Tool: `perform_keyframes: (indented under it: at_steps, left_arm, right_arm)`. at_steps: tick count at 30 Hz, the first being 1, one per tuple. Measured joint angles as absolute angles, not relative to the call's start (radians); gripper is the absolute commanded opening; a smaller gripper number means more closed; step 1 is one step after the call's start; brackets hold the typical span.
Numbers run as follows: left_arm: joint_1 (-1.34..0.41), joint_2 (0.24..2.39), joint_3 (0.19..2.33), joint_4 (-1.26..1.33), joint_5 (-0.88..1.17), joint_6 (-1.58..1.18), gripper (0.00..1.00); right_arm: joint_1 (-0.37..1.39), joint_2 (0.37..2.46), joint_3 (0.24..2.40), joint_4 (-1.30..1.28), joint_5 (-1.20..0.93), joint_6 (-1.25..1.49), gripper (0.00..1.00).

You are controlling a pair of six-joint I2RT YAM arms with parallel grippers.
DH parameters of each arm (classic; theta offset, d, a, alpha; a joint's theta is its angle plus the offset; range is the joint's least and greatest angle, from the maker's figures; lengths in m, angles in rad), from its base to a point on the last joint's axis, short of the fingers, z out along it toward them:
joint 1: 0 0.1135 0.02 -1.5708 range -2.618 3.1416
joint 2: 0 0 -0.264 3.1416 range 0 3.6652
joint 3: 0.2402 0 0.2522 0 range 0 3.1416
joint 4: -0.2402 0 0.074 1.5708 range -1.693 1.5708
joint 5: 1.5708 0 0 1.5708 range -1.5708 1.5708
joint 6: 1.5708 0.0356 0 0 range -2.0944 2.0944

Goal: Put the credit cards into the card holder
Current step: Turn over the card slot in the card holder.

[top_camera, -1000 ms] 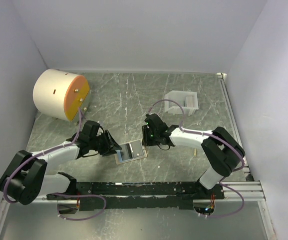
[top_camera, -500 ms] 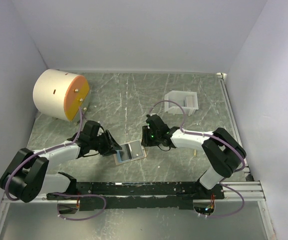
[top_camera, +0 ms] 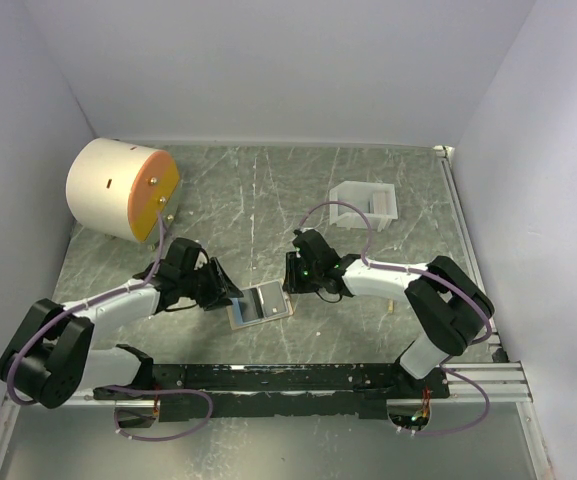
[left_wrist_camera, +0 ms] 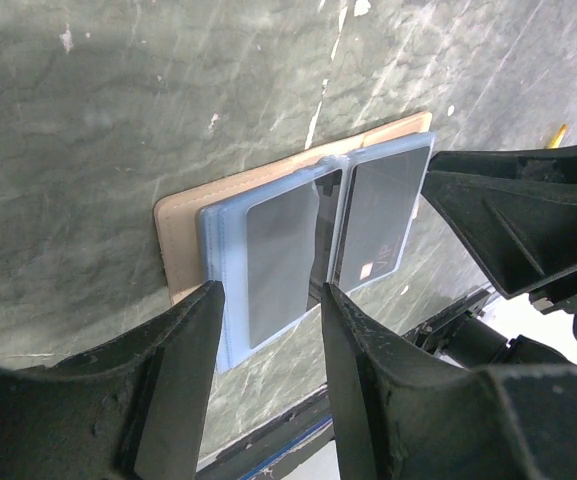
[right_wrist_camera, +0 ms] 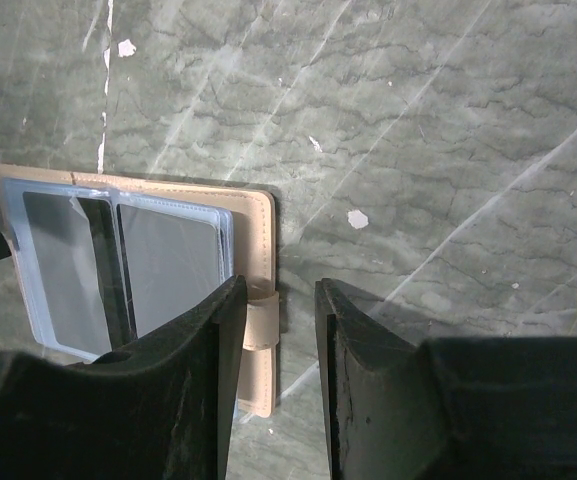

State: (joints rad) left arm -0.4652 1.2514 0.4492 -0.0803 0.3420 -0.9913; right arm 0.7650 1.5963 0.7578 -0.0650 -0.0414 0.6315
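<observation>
On the table [top_camera: 268,190] we see the left gripper [top_camera: 231,297] and right gripper [top_camera: 290,284] half open, holding nothing. They flank the card holder [top_camera: 261,304], which lies open flat. The dark credit cards [left_wrist_camera: 278,255] look already pocketed. The right jaws straddle the snap tab [right_wrist_camera: 258,325]; we judge the next move is folding shut, pinching there.

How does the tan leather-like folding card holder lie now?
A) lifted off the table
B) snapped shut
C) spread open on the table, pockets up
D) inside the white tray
C: the tan leather-like folding card holder lies spread flat on the green marbled table, pale blue pockets facing up.
</observation>
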Motion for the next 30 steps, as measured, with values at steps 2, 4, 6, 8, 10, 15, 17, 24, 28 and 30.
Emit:
perform_keyframes:
  at_steps: [2, 4, 6, 8, 10, 15, 17, 24, 28, 30]
  left_arm:
    - [-0.465, 1.261, 0.449, -0.081, 0.341, -0.990, 0.55]
    - [-0.465, 1.265, 0.449, -0.080, 0.340, -0.987, 0.55]
    - [-0.465, 1.273, 0.449, -0.080, 0.337, -0.983, 0.55]
    - [-0.465, 1.288, 0.449, -0.077, 0.336, -0.982, 0.55]
    - [-0.465, 1.303, 0.449, -0.064, 0.337, -0.982, 0.55]
    - [-0.465, 1.326, 0.449, -0.030, 0.348, -0.983, 0.55]
    - [-0.465, 1.329, 0.449, -0.017, 0.356, -0.984, 0.55]
    - [-0.465, 1.296, 0.449, 0.002, 0.405, -0.999, 0.55]
    - [-0.466, 1.255, 0.449, 0.031, 0.443, -1.010, 0.55]
    - [-0.466, 1.256, 0.449, 0.056, 0.465, -1.019, 0.55]
  right_arm:
    - [0.765, 1.596, 0.757, -0.065, -0.041, 0.632, 0.34]
    - [0.766, 1.596, 0.757, -0.065, -0.041, 0.633, 0.34]
    - [0.766, 1.596, 0.757, -0.065, -0.041, 0.633, 0.34]
    - [0.766, 1.596, 0.757, -0.065, -0.042, 0.634, 0.34]
    - [0.768, 1.596, 0.757, -0.065, -0.041, 0.635, 0.34]
    - [0.777, 1.596, 0.756, -0.064, -0.041, 0.643, 0.34]
    - [0.786, 1.596, 0.752, -0.056, -0.043, 0.648, 0.33]
    - [0.812, 1.596, 0.740, -0.026, -0.056, 0.670, 0.33]
    - [0.814, 1.596, 0.740, -0.026, -0.053, 0.673, 0.34]
    - [0.814, 1.596, 0.740, -0.027, -0.051, 0.673, 0.34]
